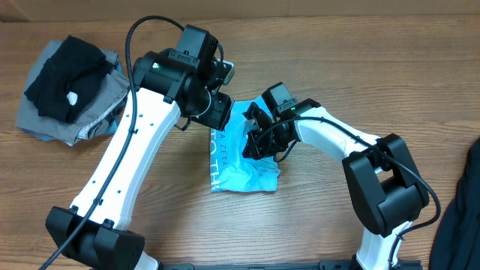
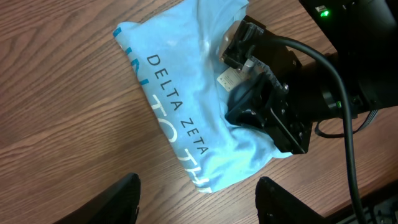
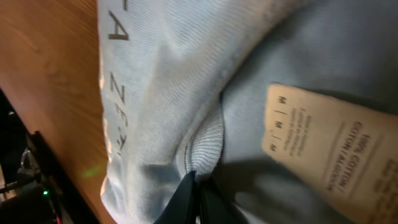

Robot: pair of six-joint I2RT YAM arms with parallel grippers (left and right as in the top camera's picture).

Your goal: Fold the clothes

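Wood-grain table [image 1: 375, 60] filled my overhead view, with the light blue T-shirt [image 1: 232, 161] lying near its middle between the two arms, gathered into a rough, narrow bundle and not squarely folded. At the far left corner a black garment [image 1: 64, 75] sat heaped on a grey garment [image 1: 97, 112], both loose and well apart from the shirt. Along the right edge a dark cloth [image 1: 461, 217] was cut off by the frame, so I could not say what it was. From above, the left gripper [image 1: 214, 109] hovered over the shirt's far end; on its own camera its fingers [image 2: 124, 199] stood wide apart with nothing between them, and below lay the light blue T-shirt [image 2: 186, 81], its dark lettering [image 2: 177, 106] reading DELTA ZETA along one long edge. The right gripper [image 1: 255, 142] was down on the shirt's right side, and the left wrist view showed the right gripper [image 2: 249, 106] resting on the cloth just beside the small white tag [image 2: 229, 79]. Up close its jaws were pressed together at the ribbed collar edge, right gripper [image 3: 193, 199] almost out of frame at the bottom; whether a fold was nipped between them I could not make out. The tag [image 3: 336, 149] showed an M and a cotton label, the smaller print too blurred for me to read
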